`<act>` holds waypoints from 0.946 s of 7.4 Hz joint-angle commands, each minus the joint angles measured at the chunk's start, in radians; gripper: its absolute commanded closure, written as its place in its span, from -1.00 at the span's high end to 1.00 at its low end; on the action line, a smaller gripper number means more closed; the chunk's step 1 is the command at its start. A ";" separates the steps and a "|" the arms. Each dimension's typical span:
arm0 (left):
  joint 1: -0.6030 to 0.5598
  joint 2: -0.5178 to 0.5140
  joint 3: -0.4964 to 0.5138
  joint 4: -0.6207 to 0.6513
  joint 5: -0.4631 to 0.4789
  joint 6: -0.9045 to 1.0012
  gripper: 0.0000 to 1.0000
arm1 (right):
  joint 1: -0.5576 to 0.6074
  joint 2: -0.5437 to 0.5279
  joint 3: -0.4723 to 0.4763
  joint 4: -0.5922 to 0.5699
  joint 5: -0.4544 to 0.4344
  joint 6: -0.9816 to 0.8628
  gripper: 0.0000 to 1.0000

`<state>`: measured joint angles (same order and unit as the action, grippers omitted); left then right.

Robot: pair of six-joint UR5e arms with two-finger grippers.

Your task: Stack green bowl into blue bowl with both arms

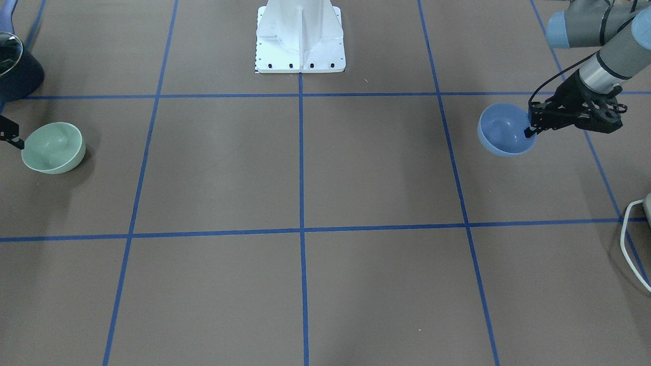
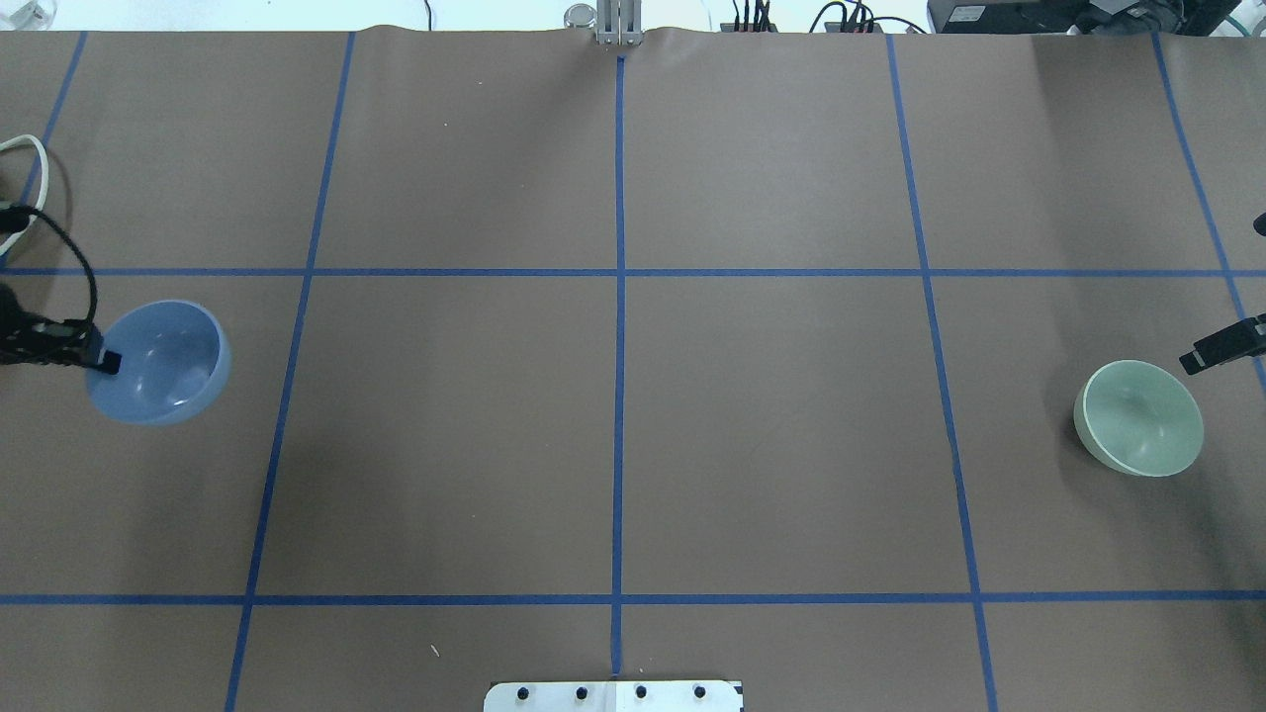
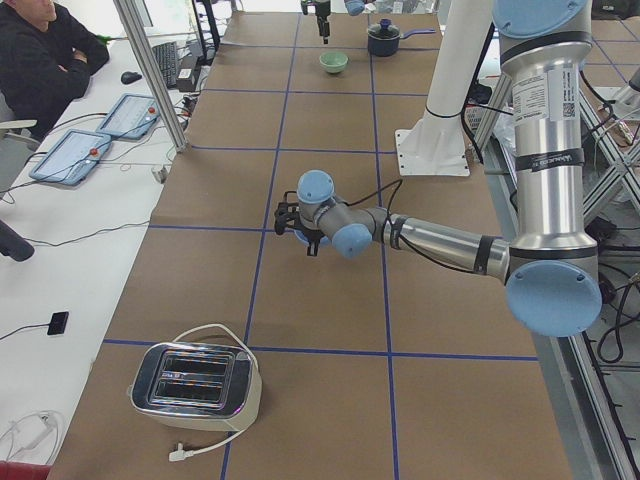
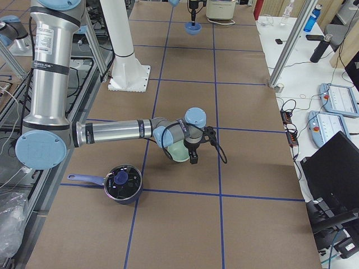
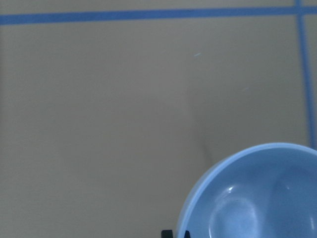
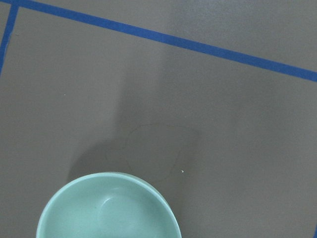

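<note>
Green bowl (image 1: 53,148) sits upright on the bench (image 1: 376,168) at the robot's right end, well apart from the blue bowl (image 1: 503,133) at the left end. The front-facing view shows the left gripper (image 1: 530,132) pinching the blue rim, and the left wrist view catches its fingers (image 5: 167,234) there. Just beside the green rim is the right gripper (image 2: 1199,360). Only one finger shows overhead and none in its wrist view, so their spread cannot be told.
</note>
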<state>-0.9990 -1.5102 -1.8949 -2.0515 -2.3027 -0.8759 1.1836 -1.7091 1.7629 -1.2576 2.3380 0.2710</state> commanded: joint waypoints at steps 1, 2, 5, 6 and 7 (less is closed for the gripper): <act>0.112 -0.228 -0.020 0.146 0.018 -0.237 -1.00 | -0.001 0.011 -0.032 0.003 0.000 0.011 1.00; 0.184 -0.337 -0.018 0.233 0.105 -0.324 -1.00 | -0.001 0.011 -0.045 0.010 -0.002 0.039 1.00; 0.350 -0.573 0.029 0.419 0.238 -0.460 -1.00 | -0.013 0.005 -0.060 0.012 -0.008 0.050 1.00; 0.374 -0.629 0.080 0.421 0.271 -0.492 -1.00 | -0.039 0.012 -0.059 0.018 -0.008 0.113 1.00; 0.390 -0.654 0.109 0.419 0.281 -0.503 -1.00 | -0.076 0.026 -0.060 0.061 -0.019 0.187 1.00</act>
<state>-0.6389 -2.1152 -1.8301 -1.6367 -2.0473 -1.3502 1.1466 -1.6963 1.7042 -1.2323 2.3281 0.3782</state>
